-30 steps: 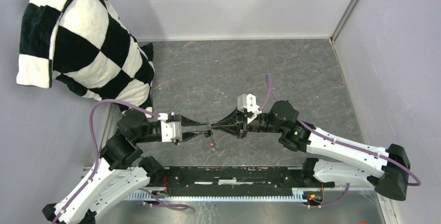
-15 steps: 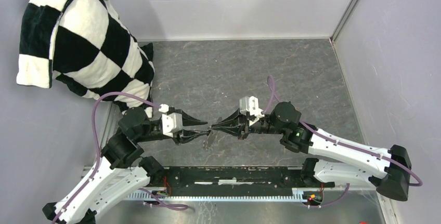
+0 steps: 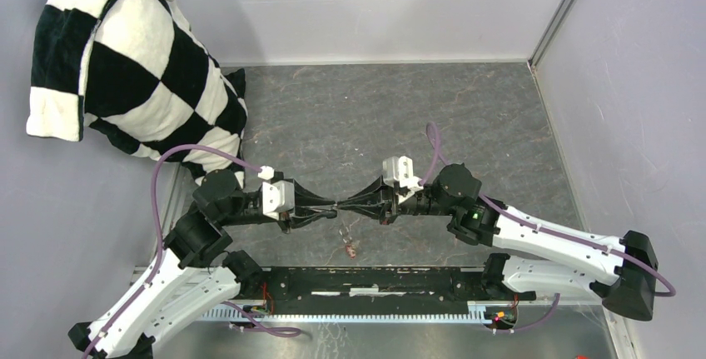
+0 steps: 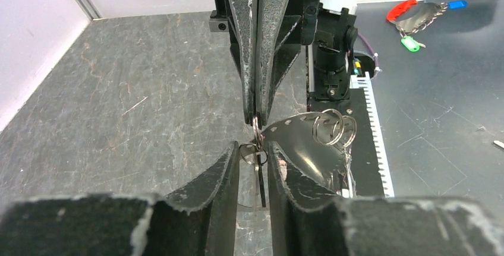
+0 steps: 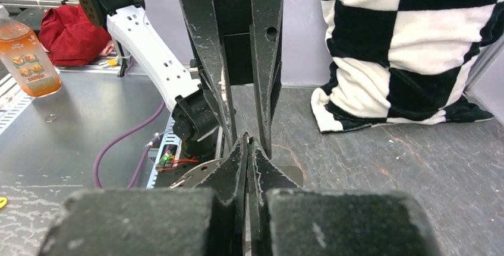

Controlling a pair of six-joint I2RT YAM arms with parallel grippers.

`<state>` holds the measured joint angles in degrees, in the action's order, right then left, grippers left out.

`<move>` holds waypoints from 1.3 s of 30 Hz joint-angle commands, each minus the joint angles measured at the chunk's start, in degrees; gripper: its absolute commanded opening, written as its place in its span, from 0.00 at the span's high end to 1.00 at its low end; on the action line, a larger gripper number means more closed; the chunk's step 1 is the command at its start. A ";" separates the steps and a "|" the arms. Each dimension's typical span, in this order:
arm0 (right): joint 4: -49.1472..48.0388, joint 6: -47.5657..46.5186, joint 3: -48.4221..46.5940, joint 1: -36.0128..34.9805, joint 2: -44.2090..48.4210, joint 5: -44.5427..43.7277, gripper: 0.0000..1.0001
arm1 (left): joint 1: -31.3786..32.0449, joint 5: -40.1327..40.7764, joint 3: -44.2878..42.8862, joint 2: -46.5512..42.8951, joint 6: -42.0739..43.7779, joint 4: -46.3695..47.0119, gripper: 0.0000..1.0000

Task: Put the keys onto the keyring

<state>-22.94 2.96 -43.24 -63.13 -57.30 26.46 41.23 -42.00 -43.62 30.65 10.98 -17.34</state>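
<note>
Overhead, the two arms are seen reaching toward each other above the grey table (image 3: 400, 117), with their tips met in mid-air nearer its front edge. The right gripper (image 3: 340, 206) is clenched tight. In the left wrist view the thin wire of the keyring (image 4: 257, 134) is caught at its very tip.

The left gripper (image 3: 332, 209) is set with its fingers (image 4: 223, 173) a little apart, one on either side of the right gripper's tip. A small loop of the keyring lies in that gap, but whether it is pressed by the left fingers cannot be told. A thin dark strip (image 4: 261, 185) is seen hanging straight down from that loop; what it is cannot be made out.

One key (image 3: 350, 248) is hanging in mid-air below the grippers, a little toward the arm bases from the point where the tips meet. A reddish tint is shown on it from above. In the wrist views this hanging key appears as a flat silver blade with small holes along it, and two small split rings (image 4: 333, 126) are seen beside it.

A black-and-white checked cushion (image 3: 125, 67) is propped at the back left, overlapping the table's corner, well apart from the grippers.
</note>
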 commanded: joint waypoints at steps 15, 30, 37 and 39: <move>2.47 -2.44 -2.07 -1.58 1.56 -1.24 0.97 | 0.08 -1.45 -0.41 0.77 1.68 -1.58 0.98; 53.37 -18.06 -34.56 -0.82 -13.08 3.92 0.50 | 0.08 -1.73 -7.31 6.12 19.53 -14.29 0.98; 52.40 -18.32 -35.27 -0.87 -14.77 3.87 0.59 | 0.08 -2.02 -8.66 6.71 21.08 -15.84 0.98; 51.62 -18.29 -35.01 -0.85 -14.90 3.71 0.63 | 0.08 -2.24 -8.64 6.62 21.49 -16.08 0.98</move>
<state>29.12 -14.41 -76.34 -64.01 -72.77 29.50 41.28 -43.48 -49.76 37.50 29.08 -33.78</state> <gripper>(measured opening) 0.401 0.043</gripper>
